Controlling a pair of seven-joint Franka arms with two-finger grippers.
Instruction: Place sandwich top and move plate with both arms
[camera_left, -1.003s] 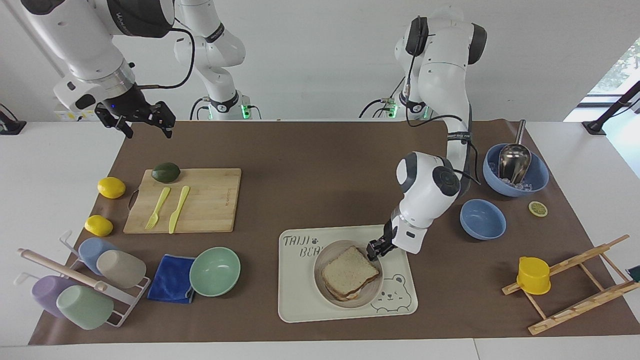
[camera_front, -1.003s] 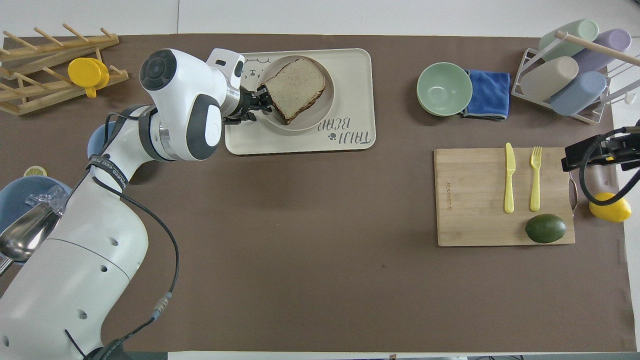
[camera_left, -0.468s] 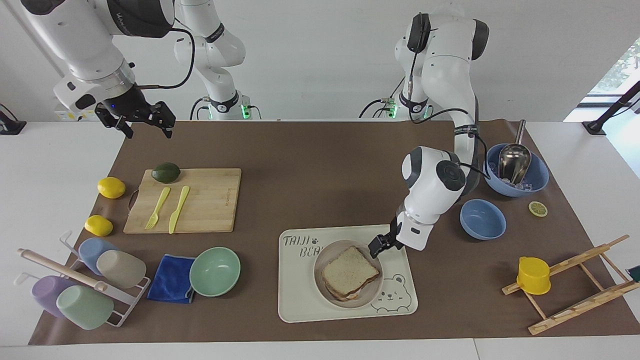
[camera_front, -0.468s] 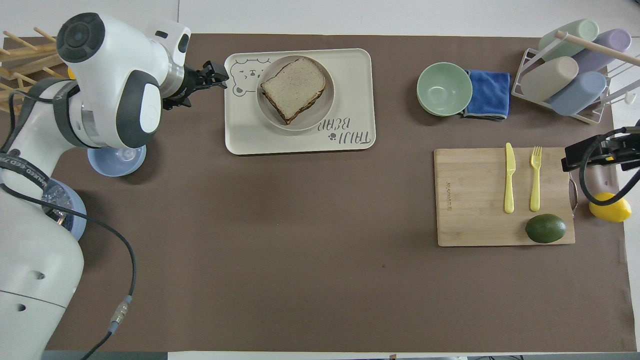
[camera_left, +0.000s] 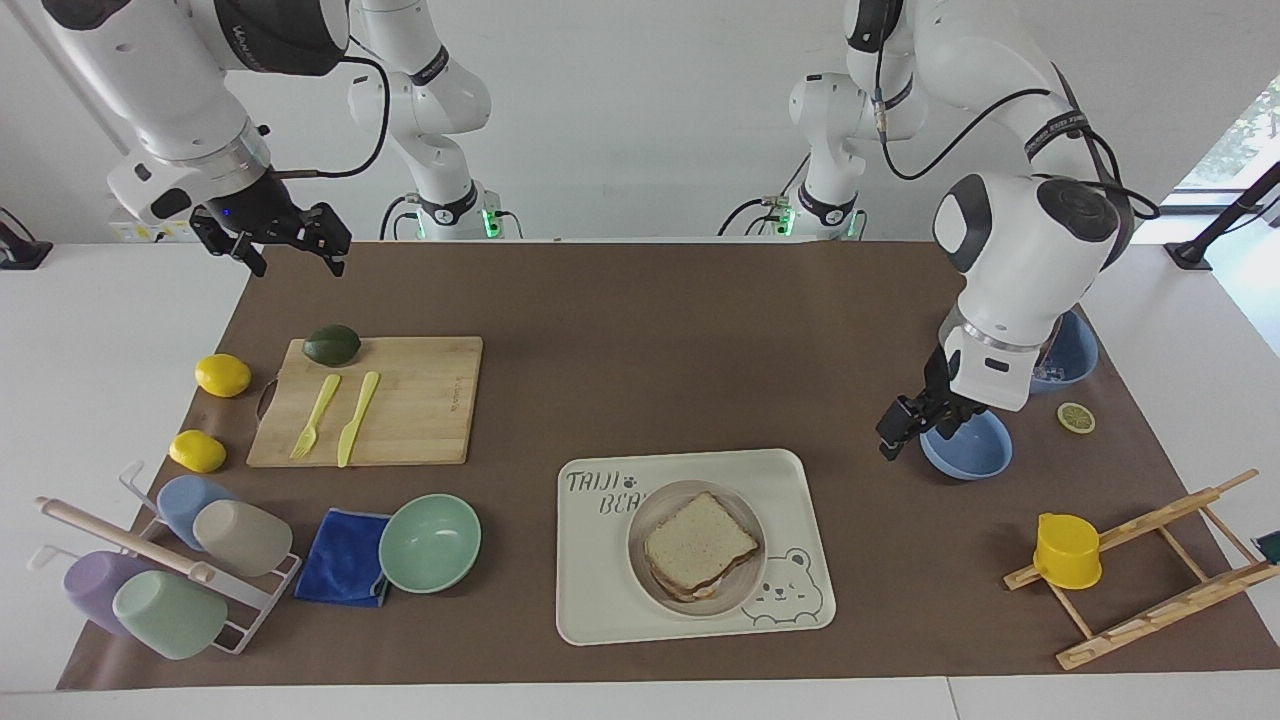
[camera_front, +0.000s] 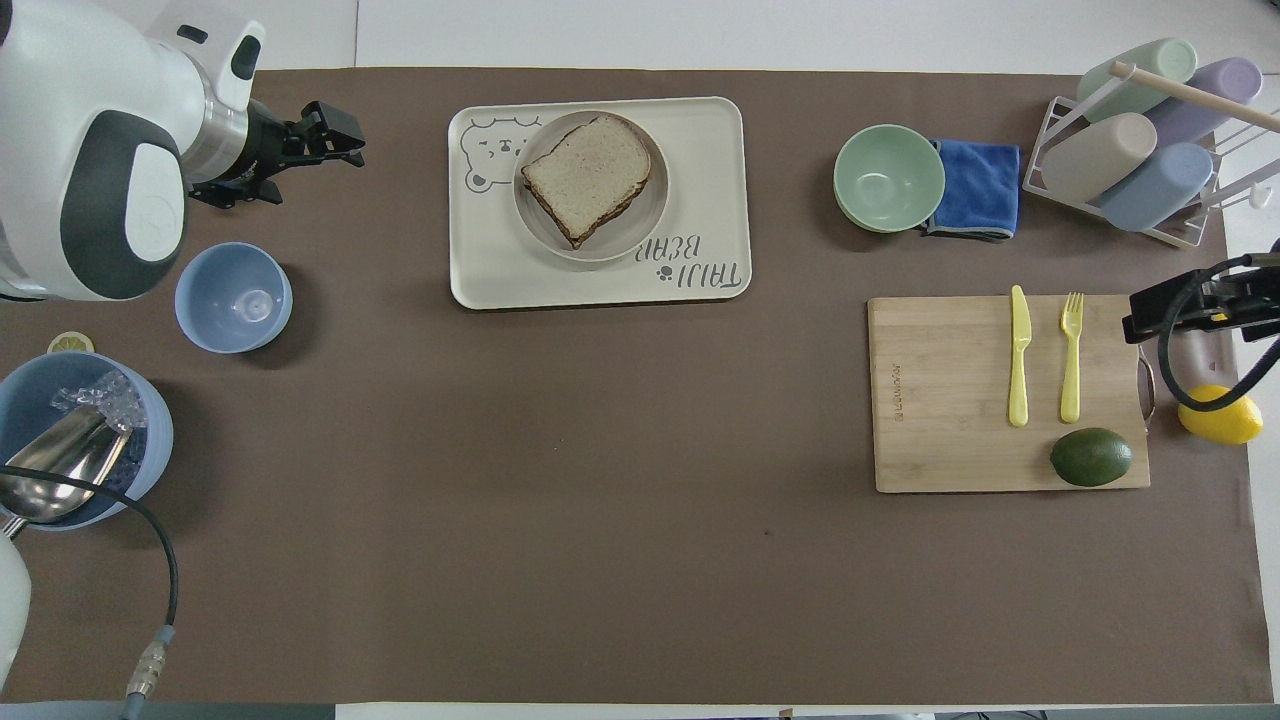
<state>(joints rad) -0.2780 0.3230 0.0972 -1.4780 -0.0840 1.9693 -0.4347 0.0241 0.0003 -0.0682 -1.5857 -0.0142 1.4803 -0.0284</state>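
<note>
Now, bread: the sandwich top (camera_left: 700, 545) lay squarely on the filling, in the plate (camera_left: 641, 522).
Plate: it sat on the cream bear tray (camera_left: 600, 610), at the worktop edge farthest from the robots.
Left gripper (camera_left: 897, 428): a second before, it was at the bread's corner; by this moment it had let go, lifted clear, and hung empty with jaws spread, over the brown mat beside the small blue bowl (camera_left: 975, 455).
Right gripper (camera_left: 290, 250): unchanged, waiting in the air with jaws apart, over the mat near the avocado (camera_left: 332, 345) and cutting board (camera_left: 420, 400).
Meaning: the bread step looked finished; moving the plate with both arms had not begun.
</note>
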